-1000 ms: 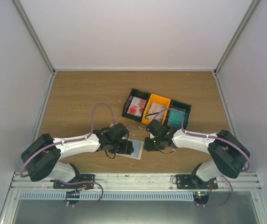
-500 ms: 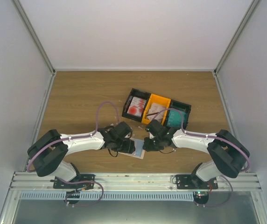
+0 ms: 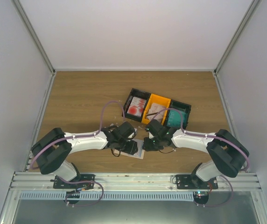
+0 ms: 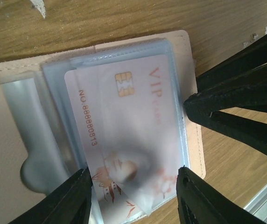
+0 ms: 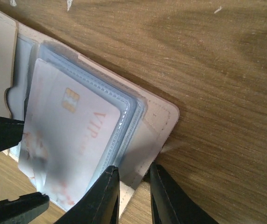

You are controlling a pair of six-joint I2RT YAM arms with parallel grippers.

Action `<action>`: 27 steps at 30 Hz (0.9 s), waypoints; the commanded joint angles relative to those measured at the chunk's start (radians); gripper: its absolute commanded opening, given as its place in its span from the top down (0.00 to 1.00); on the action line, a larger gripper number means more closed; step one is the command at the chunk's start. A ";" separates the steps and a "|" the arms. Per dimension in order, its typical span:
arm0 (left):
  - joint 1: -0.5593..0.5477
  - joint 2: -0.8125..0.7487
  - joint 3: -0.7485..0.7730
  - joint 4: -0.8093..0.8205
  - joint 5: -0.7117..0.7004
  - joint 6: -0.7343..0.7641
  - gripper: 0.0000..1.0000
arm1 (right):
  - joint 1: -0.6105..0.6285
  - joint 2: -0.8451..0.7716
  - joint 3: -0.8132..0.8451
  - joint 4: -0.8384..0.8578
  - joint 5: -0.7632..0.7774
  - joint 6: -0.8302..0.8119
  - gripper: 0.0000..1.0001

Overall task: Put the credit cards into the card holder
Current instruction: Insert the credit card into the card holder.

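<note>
Background: black and orange bins (image 3: pixel 157 111) at far side of wooden table (image 3: pixel 77 98), cards inside, close behind the work. Between both grippers, lying open: card holder (image 4: pixel 3 154), white VIP credit card (image 4: pixel 124 116) part-way inside clear sleeve (image 4: pixel 54 84). Left gripper (image 4: pixel 133 170) half-spread, straddling card's near end; contact unclear. Right gripper (image 5: pixel 133 169) slightly open at holder's cover edge. Both arms low, angled inward.

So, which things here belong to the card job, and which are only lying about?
Job:
- VIP card, partly in a clear sleeve
- card holder, open
- red-marked card, pale card, teal card
- left gripper, right gripper

Lying about:
- row of bins
- white scraps
</note>
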 commanded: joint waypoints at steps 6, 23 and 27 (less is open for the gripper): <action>-0.013 0.013 -0.013 0.110 0.096 -0.014 0.49 | 0.004 0.032 0.000 -0.003 0.017 -0.005 0.80; -0.011 -0.107 0.008 -0.016 -0.020 -0.023 0.46 | -0.006 -0.160 0.033 -0.121 0.221 0.028 0.57; 0.007 -0.110 -0.026 0.008 -0.036 -0.044 0.56 | -0.011 -0.188 0.016 -0.091 0.183 0.022 0.56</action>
